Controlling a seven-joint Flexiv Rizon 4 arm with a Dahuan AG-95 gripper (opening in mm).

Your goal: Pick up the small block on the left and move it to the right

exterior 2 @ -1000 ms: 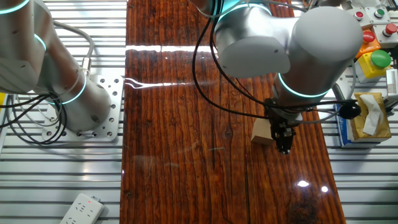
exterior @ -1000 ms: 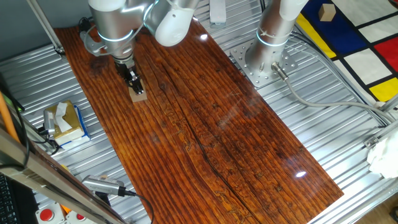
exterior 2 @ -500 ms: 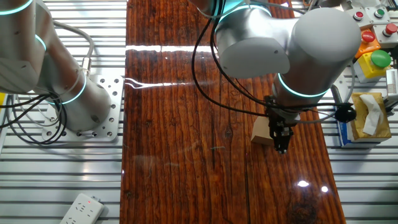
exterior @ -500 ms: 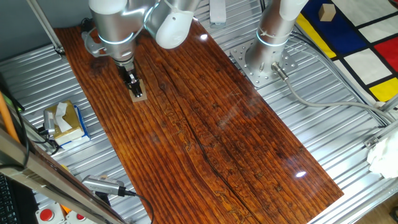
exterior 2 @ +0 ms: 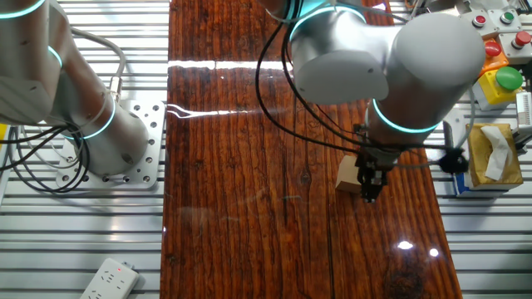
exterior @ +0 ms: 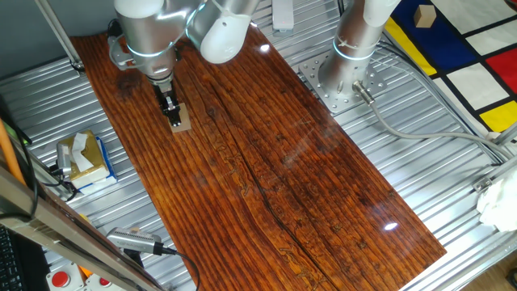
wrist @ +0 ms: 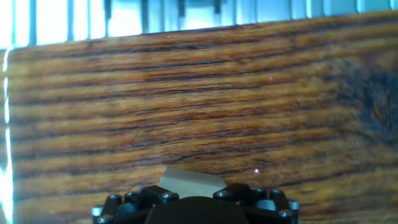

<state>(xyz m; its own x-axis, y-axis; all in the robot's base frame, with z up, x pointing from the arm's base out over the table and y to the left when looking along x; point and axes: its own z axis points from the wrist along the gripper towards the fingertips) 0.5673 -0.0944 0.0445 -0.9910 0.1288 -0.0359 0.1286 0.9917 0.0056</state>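
Note:
The small block (exterior: 183,120) is a light-tan wooden piece lying on the dark wood board (exterior: 266,153), near its far left end. It also shows in the other fixed view (exterior 2: 347,174) and at the bottom of the hand view (wrist: 193,180). My gripper (exterior: 172,120) points straight down with its black fingers right at the block's edge, low over the board. In the other fixed view the gripper (exterior 2: 370,196) overlaps the block's right side. In the hand view the two jaw parts stand apart, with the block showing between them. The fingertips themselves are hidden.
A yellow-and-blue box with white tissue (exterior: 83,159) sits on the metal table left of the board. A second arm's base (exterior: 347,77) stands at the back. A button box (exterior 2: 499,79) and a power strip (exterior 2: 108,278) lie off the board.
The gripper has shifted a little down toward the block and its wrist has turned slightly. The block has stayed where it was.

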